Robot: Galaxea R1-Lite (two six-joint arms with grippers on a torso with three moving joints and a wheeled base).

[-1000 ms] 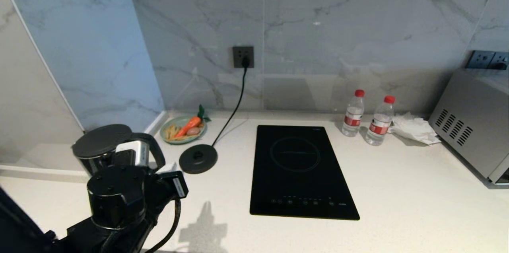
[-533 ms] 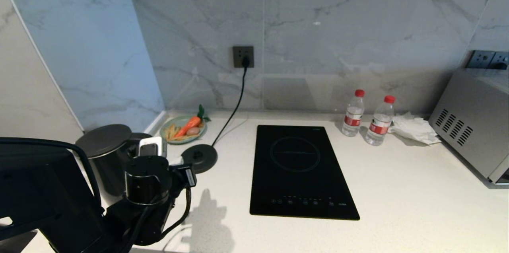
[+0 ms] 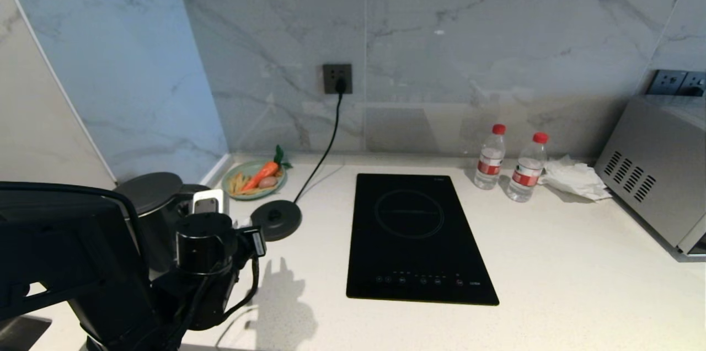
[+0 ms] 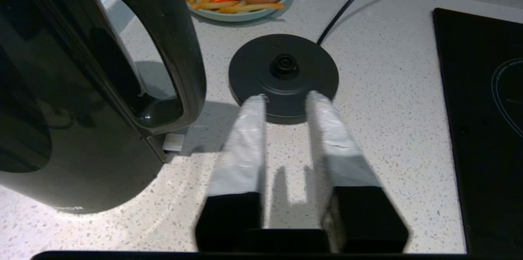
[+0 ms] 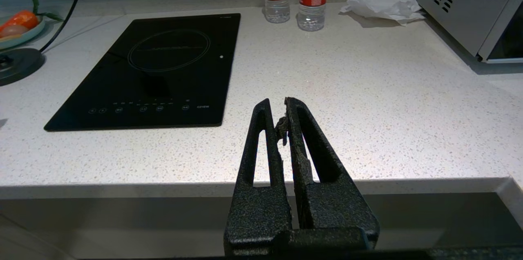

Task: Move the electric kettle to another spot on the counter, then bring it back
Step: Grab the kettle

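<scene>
The electric kettle (image 3: 148, 194) is a glossy black jug with a flat lid. It stands upright on the white speckled counter (image 3: 551, 262) at the far left, near the corner. In the left wrist view its body (image 4: 61, 129) and looped handle (image 4: 182, 47) fill one side. My left gripper (image 4: 286, 97) is open just beside the handle, apart from it, with nothing between its white-taped fingers (image 4: 245, 141). They point at the round black base disc (image 4: 283, 72). My right gripper (image 5: 277, 102) is shut and empty, parked in front of the counter's front edge.
The corded base disc (image 3: 274, 219) lies right of the kettle, and a plate of toy food (image 3: 253, 177) sits behind it. The black hob (image 3: 416, 235) is in the middle. Two water bottles (image 3: 490, 158), a crumpled tissue (image 3: 573, 177) and a microwave (image 3: 656, 169) stand at the right.
A second ago my left gripper was shut on nothing, near the kettle. The arm has since sunk, and the gripper has begun to open beside the handle.
</scene>
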